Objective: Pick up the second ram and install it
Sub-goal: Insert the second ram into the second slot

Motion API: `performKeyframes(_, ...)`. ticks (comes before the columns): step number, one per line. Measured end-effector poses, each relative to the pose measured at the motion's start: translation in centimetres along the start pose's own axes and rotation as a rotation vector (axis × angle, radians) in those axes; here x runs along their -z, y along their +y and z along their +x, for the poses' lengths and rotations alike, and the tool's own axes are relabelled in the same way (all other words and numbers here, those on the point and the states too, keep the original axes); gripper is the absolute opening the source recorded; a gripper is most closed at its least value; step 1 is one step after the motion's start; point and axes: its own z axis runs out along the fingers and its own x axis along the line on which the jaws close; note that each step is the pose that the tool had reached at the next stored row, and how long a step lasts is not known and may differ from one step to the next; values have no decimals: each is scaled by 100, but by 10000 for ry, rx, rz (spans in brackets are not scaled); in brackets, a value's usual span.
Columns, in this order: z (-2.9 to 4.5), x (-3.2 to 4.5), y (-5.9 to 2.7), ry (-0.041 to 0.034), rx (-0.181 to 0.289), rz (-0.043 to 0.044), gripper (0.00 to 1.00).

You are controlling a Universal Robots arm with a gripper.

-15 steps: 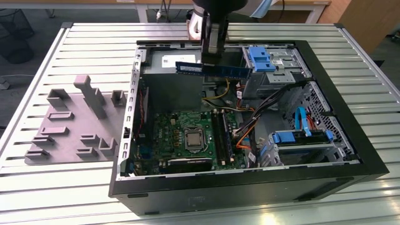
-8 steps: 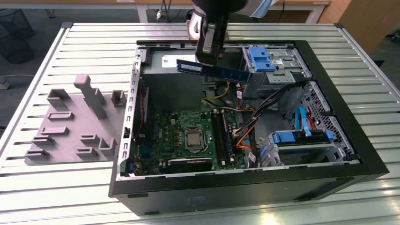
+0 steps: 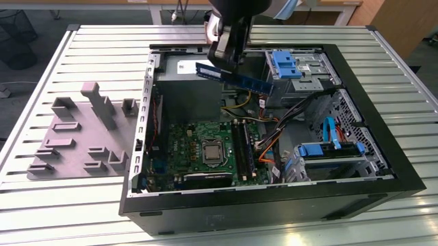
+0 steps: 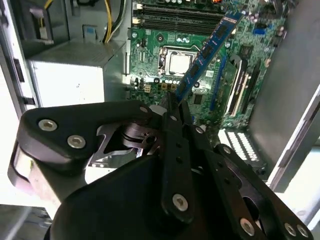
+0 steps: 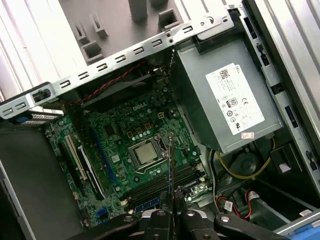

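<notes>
A: Where's the arm?
B: Reaching down from the far edge of the open computer case (image 3: 383,169) in the exterior view, with the gripper (image 3: 224,60) hanging above the case's interior, over the grey power supply (image 3: 188,77).

A: And its fingers?
B: Clamped together near the middle of the second ram (image 3: 236,77). The blue stick juts out sideways from the gripper on both sides, held in the air, well above the motherboard (image 3: 202,148). In the second wrist view the ram (image 4: 205,52) sticks out from between the black fingertips (image 4: 170,102) over the board; in the first wrist view it shows edge-on as a thin line (image 5: 170,170).

A: What's around it?
B: Beneath lie the processor socket (image 3: 212,152) and the long black slots (image 3: 241,148) just beside it. Bundled cables (image 3: 274,133) run between the motherboard and the drive cage (image 3: 329,154). Outside the case, a grey fixture tray (image 3: 82,138) sits on the slatted table (image 3: 41,205).
</notes>
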Motion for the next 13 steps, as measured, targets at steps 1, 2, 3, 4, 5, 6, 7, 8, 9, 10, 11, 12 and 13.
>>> performKeyframes(1,0,-2,0,-5,-180,5,14)
performKeyframes(2,0,-5,0,-11,-376,10,14)
performKeyframes(3,0,-7,0,-16,-556,14,14)
performKeyframes(4,0,-9,0,-21,-729,19,14)
performKeyframes(5,0,-12,0,-26,-910,23,14)
performKeyframes(6,0,-14,0,-31,-1095,28,14)
performKeyframes(7,1,-16,-1,-36,-1268,32,14)
performKeyframes(8,1,-19,-1,-42,-1466,37,14)
performKeyframes(9,1,-22,-1,-47,-1643,42,14)
performKeyframes(10,1,-24,-1,-52,-1825,46,14)
performKeyframes(11,1,-26,-1,-57,-2004,51,14)
performKeyframes(12,1,-29,-1,-62,-2184,55,14)
performKeyframes(13,1,-31,-1,-67,-2364,60,14)
